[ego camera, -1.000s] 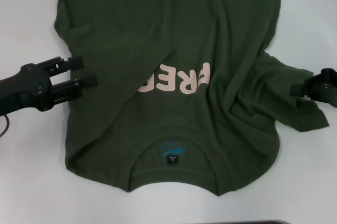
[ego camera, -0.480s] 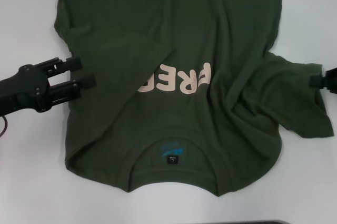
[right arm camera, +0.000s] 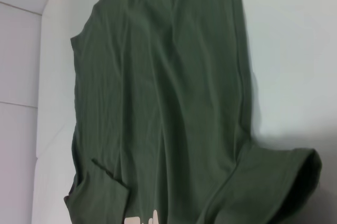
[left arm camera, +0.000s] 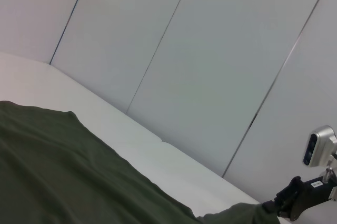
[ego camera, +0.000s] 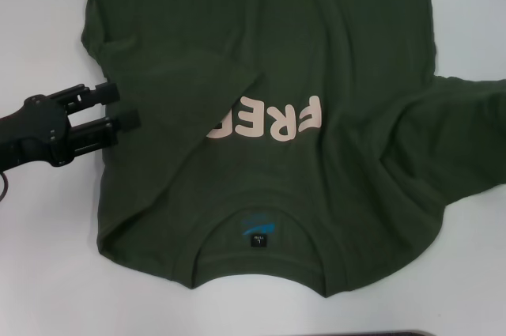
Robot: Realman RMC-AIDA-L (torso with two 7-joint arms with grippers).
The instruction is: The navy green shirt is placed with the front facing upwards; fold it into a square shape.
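Head view: navy green shirt (ego camera: 316, 59) lies front up on the white table (ego camera: 39, 288), filling most of the frame, collar and black neck label (ego camera: 258, 239) at lower centre, cream letters (ego camera: 269, 119) mid-frame. The sleeve on the left of the frame is folded in over the chest; the sleeve on the right is lifted and pulled out past the right edge. My read: spreading-out stage, right sleeve being pulled outward. Left gripper (ego camera: 118, 107) sits at centre-left, fingers apart, tips at the shirt's side edge, holding nothing. Right gripper is out of this frame.

Left wrist view: shirt fabric across the lower left, white table edge behind it, grey panelled wall (left arm camera: 200, 50) with thin vertical seams. Right gripper (left arm camera: 281, 203) at lower right, at the tip of the outstretched sleeve; it's clamped on it.

Right wrist view: shirt body runs from the top to the bottom of the frame, sleeve cuff (right arm camera: 295, 182) curling up at lower right, table pale around it.

Next likely calls for pulling that sleeve further outward without bunching it.
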